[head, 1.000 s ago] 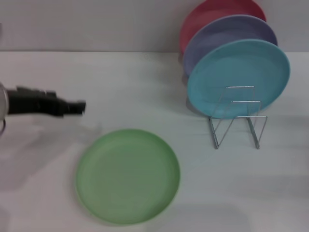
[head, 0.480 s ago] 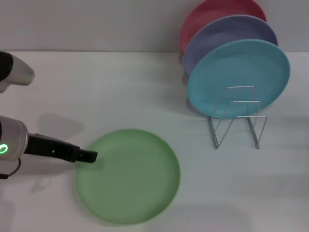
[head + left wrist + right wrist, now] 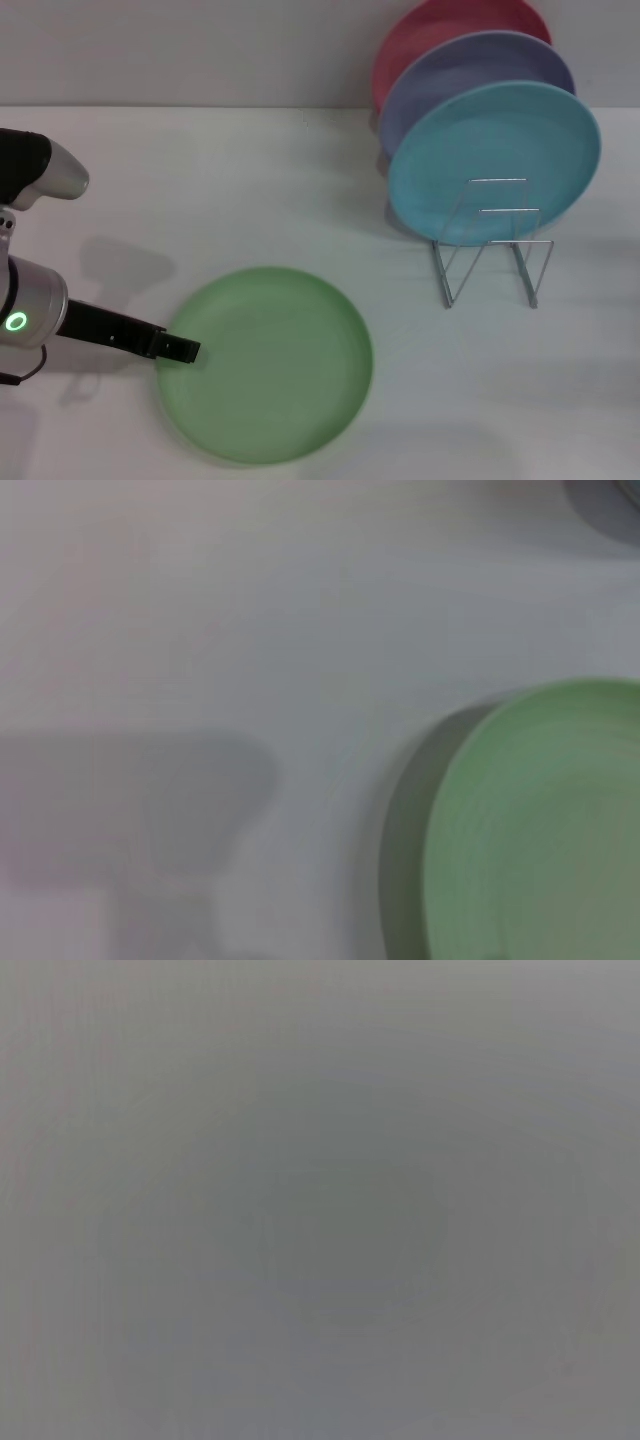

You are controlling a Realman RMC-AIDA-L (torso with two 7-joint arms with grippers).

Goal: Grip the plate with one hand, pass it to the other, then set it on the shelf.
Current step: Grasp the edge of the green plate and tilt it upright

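Observation:
The light green plate [image 3: 266,363] lies flat on the white table at the front middle. Its edge also shows in the left wrist view [image 3: 540,820]. My left gripper [image 3: 182,350], slim and black on a silver-grey arm with a green ring light, is at the plate's left rim, low over the table. The wire plate rack [image 3: 492,250] stands at the right, with its front loops empty. My right gripper is out of view; the right wrist view shows only plain grey.
A turquoise plate [image 3: 495,160], a lavender plate [image 3: 470,70] and a red plate [image 3: 440,25] stand upright in the back of the rack. The white table [image 3: 250,190] stretches bare between the green plate and the back wall.
My left gripper has come down from the far left and forward to the green plate's left rim. In the last half second it dropped a little lower. The plate has not moved.

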